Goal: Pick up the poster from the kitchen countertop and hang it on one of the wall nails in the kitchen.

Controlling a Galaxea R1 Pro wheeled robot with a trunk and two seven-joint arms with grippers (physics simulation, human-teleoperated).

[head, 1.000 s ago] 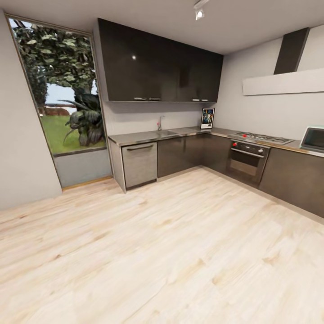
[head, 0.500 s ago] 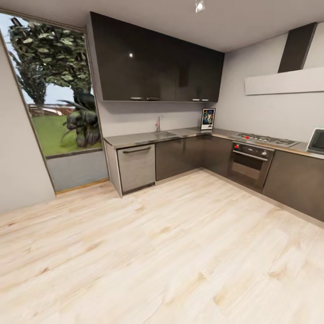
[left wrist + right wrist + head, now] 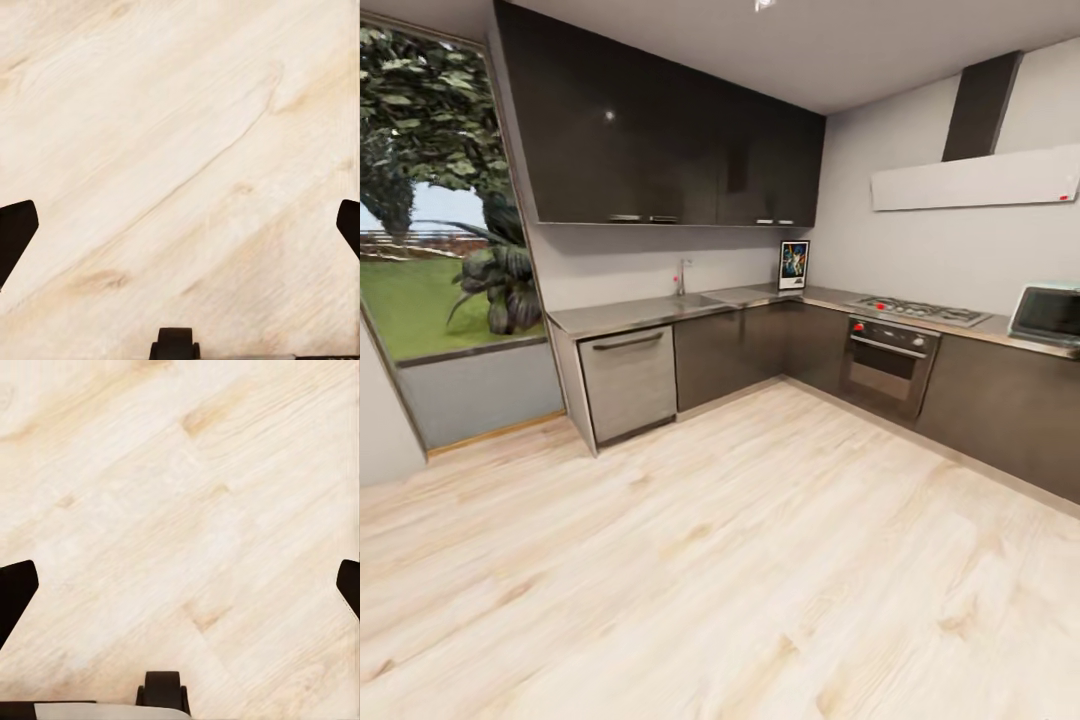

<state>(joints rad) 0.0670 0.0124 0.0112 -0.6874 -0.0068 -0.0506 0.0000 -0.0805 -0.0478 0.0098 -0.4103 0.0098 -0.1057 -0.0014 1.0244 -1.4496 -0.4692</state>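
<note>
Nearest, both wrist views look down on pale wooden floor (image 3: 760, 560). The left gripper (image 3: 180, 225) has its fingers spread wide apart with nothing between them, and the right gripper (image 3: 180, 585) is spread the same way, also empty. Farther off, across the floor, the countertop (image 3: 650, 310) runs in an L over dark cabinets (image 3: 725, 350), with a dishwasher (image 3: 628, 380) at its left end. The oven (image 3: 885, 362) and hob (image 3: 920, 310) sit to the right, a microwave (image 3: 1048, 314) beyond. In the far corner the poster (image 3: 793, 265) stands upright on the countertop against the wall. A window (image 3: 435, 190) fills the far left.
</note>
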